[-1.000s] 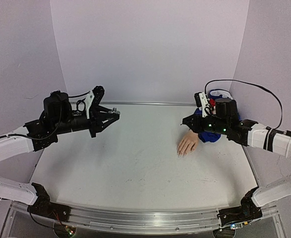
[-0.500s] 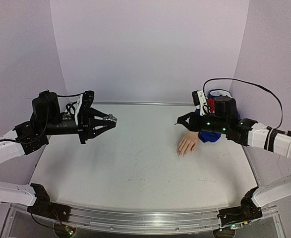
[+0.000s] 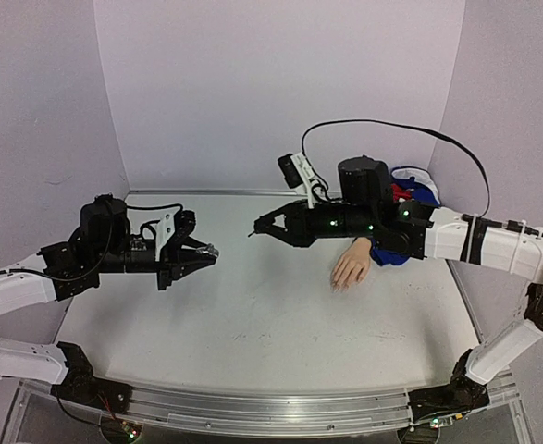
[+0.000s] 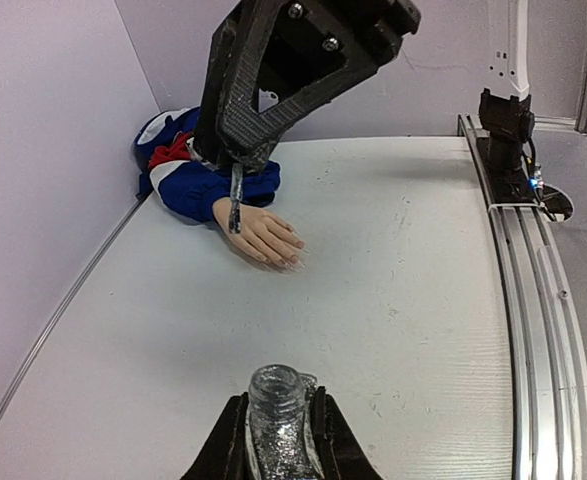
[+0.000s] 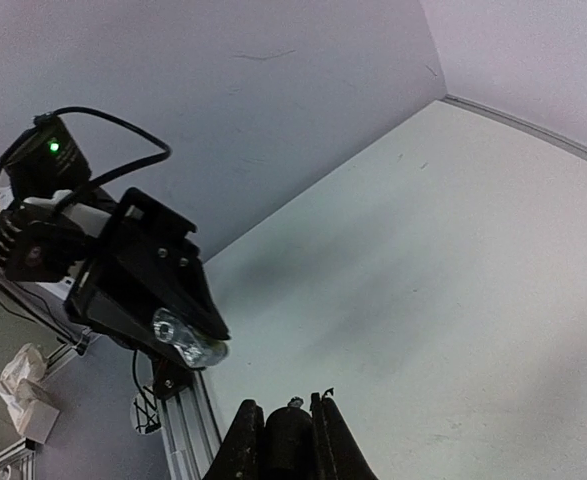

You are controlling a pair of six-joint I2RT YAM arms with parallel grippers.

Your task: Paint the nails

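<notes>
Two robot arms work over a white table (image 3: 252,314) with pale purple walls. The left gripper (image 3: 206,252) is closed around one small clear bottle (image 4: 276,410) of glittery polish, gripping it on both sides just below its uncapped neck. It holds the bottle off the table with the mouth aimed away from the wrist, probably so it stays steady and its opening is offered for dipping. The right gripper (image 3: 264,225) is closed on one dark cap (image 5: 289,435), and a thin brush (image 4: 235,205) sticks out from it. This gripper reaches across the middle of the table. It points at the left gripper with clear space between them, and the brush is not in the bottle. That pose suggests the brush is being brought to the bottle to load polish. One pale mannequin hand (image 3: 351,266) lies palm down on the table. It sits back from the right gripper's fingertips, beneath that arm's forearm, and well ahead of the left gripper. Its nails (image 4: 291,255) are at the fingertips nearest the left gripper, and they are too small to count or to judge for paint. One blue, white and red sleeve (image 4: 188,175) is bunched at the mannequin wrist, farthest from both grippers.
</notes>
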